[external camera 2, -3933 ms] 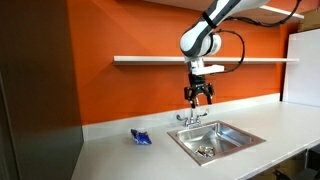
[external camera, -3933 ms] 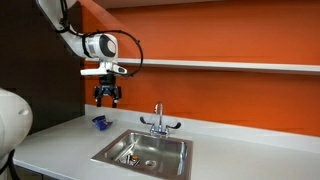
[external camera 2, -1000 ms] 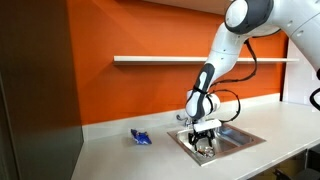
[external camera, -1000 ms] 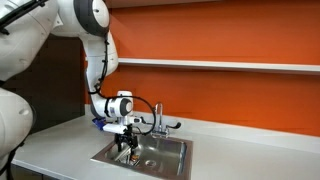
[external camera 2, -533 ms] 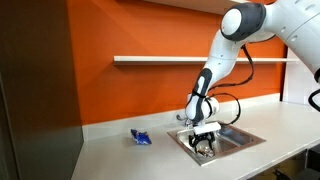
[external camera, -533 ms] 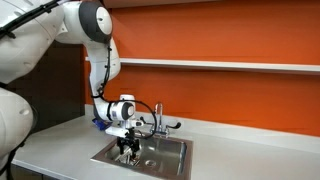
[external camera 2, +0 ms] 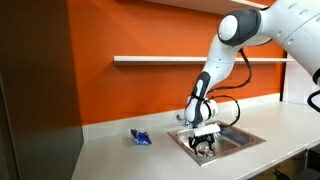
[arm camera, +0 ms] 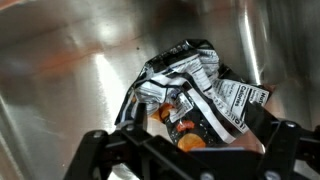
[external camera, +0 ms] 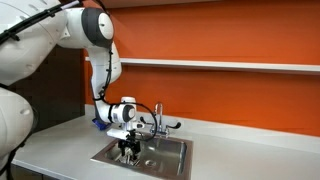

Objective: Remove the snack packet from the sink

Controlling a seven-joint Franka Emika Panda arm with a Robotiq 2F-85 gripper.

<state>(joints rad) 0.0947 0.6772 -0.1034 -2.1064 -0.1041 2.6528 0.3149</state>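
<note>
the snack packet (arm camera: 200, 95) lies crumpled on the steel floor of the sink (external camera: 183, 152), at centre right of the wrist view; its black-and-white printed side faces up, with an orange patch towards the lower middle of that frame; in both exterior views the arm partly hides it.

the gripper (arm camera: 190, 142) hangs right over it, low inside the basin; the fingers (arm camera: 100, 145) look spread, one at lower left and one at lower right of the wrist view, with the packet between them and nothing pinched yet; whether the tips touch the foil i cannot tell.

the step in hand, as i judge it, is the grasp; to do it well, sink the tips down beside the thick crumpled middle rather than a loose corner; close slowly so the slippery film bunches up instead of sliding out; keep the tips from scraping the steel; then lift straight up until the packet is above the rim before moving sideways.

around it: the faucet (external camera: 158, 118) stands at the back edge of the sink, just behind the wrist, and is the thing most likely to be knocked on the way out; the basin walls sit close on each side; a small blue object (external camera 2: 141, 137) lies on the counter (external camera 2: 110, 150) at centre left, well apart from the basin; a shelf (external camera 2: 150, 59) runs along the orange wall above, out of the way.
</note>
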